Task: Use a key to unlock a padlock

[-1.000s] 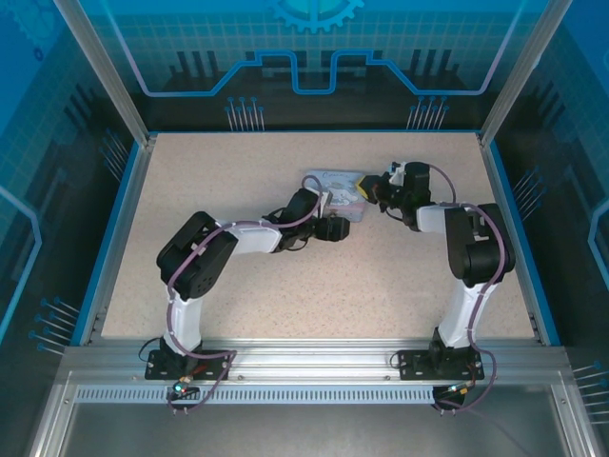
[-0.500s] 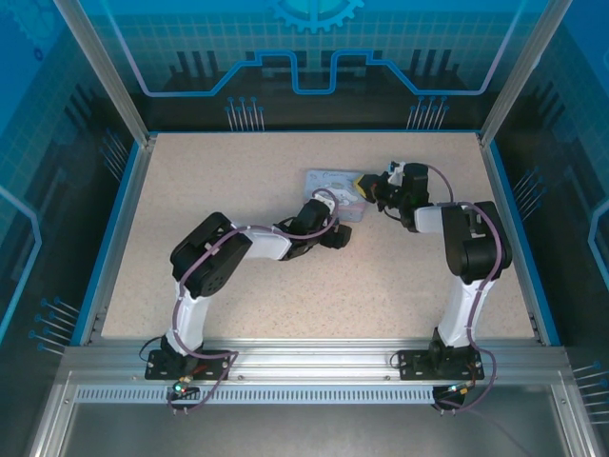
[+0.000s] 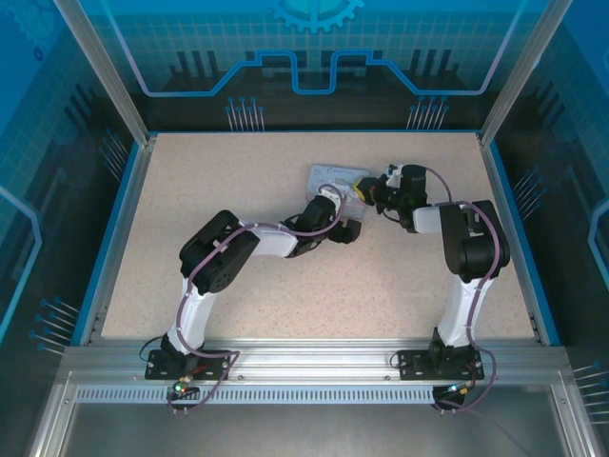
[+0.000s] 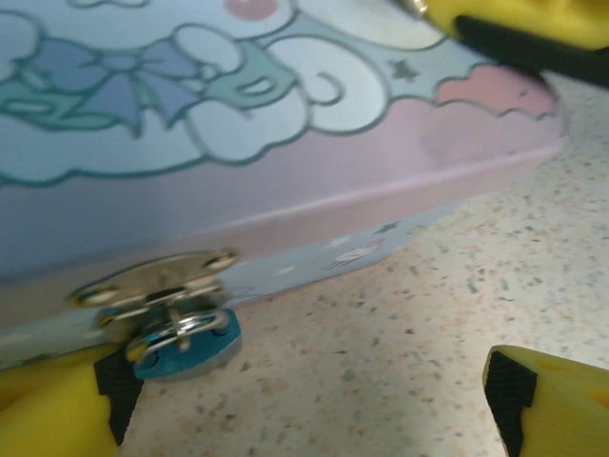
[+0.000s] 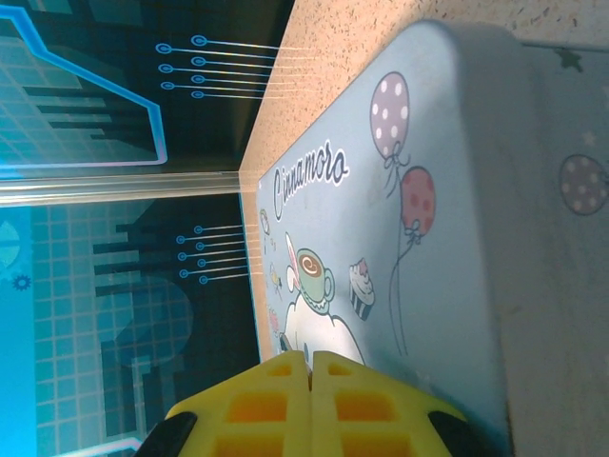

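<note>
A small teal-blue padlock [image 4: 183, 345] with a silver shackle hangs from the metal hasp [image 4: 157, 286] on the front of the pale blue cartoon tin [image 4: 285, 143] and rests on the tabletop. My left gripper [image 4: 304, 414] is open, low on the table. Its left finger [image 4: 48, 405] is beside the padlock and its right finger [image 4: 557, 400] is far off. My right gripper [image 5: 311, 367] is shut over the tin's lid [image 5: 428, 190], and a thin dark sliver, the key [image 5: 284, 344], pokes from its tips. From above, both grippers [image 3: 335, 205] [image 3: 365, 188] meet at the tin [image 3: 333, 177].
The speckled beige table [image 3: 266, 162] is ringed by a blue raised edge and see-through blue walls [image 3: 86, 143]. The right gripper's yellow finger [image 4: 519, 19] hangs over the tin's far right corner in the left wrist view. Open tabletop lies left of and in front of the tin.
My left arm has stretched forward and to the right, bringing its open gripper along the tin's front. The right arm has held still, shut.
</note>
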Robot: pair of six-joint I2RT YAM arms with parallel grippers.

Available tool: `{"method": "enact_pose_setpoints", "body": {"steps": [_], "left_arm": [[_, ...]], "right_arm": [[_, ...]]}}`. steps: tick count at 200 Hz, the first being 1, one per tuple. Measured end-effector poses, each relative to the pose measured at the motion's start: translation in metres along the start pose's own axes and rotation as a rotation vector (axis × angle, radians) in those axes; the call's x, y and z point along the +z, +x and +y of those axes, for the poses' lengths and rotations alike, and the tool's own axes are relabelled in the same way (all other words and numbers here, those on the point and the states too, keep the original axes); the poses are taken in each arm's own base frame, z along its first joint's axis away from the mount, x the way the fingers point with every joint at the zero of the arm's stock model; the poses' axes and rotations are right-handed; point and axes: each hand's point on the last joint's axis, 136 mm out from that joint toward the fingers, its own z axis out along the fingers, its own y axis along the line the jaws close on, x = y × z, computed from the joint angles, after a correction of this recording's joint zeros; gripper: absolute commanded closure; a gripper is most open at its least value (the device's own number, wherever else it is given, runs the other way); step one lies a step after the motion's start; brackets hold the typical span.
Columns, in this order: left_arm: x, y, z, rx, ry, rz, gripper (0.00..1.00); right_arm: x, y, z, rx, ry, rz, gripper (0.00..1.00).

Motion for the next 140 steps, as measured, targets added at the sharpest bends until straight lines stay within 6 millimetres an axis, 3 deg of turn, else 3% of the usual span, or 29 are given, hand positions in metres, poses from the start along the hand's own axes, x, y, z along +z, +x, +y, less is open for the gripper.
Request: {"method": "enact_pose_setpoints", "body": {"steps": [49, 140], "left_arm": [[-0.001, -0.004, -0.016, -0.093, 0.096, 0.002, 0.05], [0.000, -0.019, -0.010, -0.269, 0.154, -0.032, 0.07]], "right_arm": [[0.000, 0.000, 0.000, -0.015, 0.004, 0.001, 1.00], [0.002, -0.002, 0.000, -0.019, 0.004, 0.002, 1.00]]}}
